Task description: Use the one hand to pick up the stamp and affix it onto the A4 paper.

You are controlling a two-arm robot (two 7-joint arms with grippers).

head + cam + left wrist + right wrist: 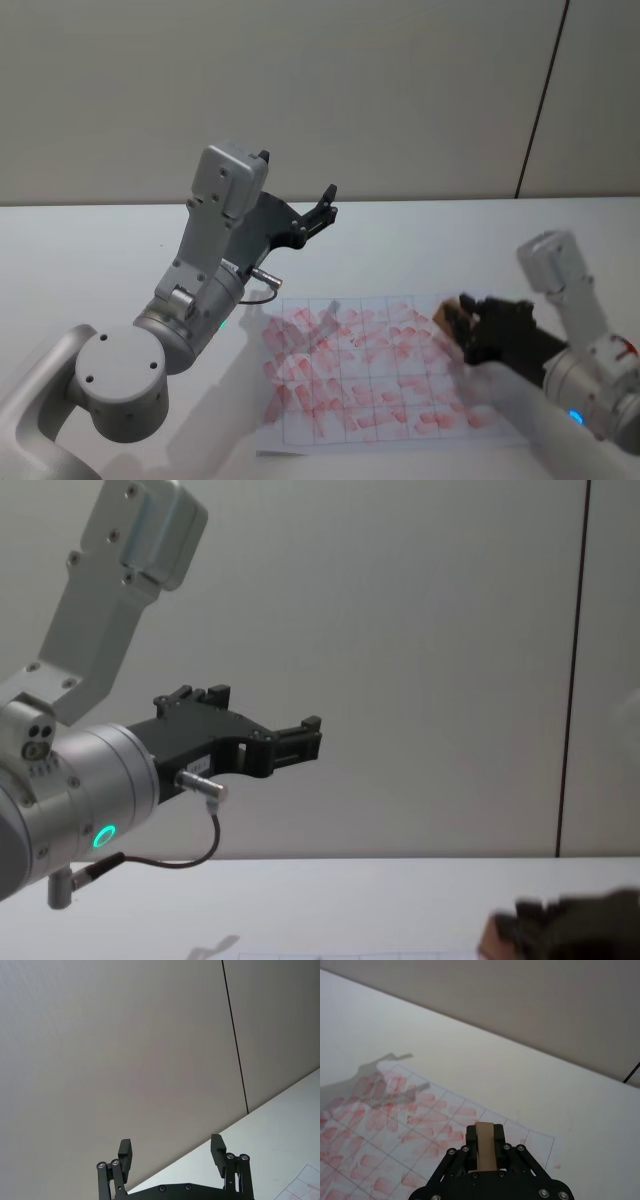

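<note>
Left gripper (322,208) is up off the table, fingers spread wide, empty. A4 paper (300,425) lies flat, gridded, crowded with red marks. Right gripper (453,320) is over the paper's right edge, clamped on a wooden stamp (484,1152); contact with the sheet unclear.

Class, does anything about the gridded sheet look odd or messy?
Yes: the A4 paper is crowded with smeared, overlapping red marks across nearly its whole face. The right claw holds the stamp at its edge.
</note>
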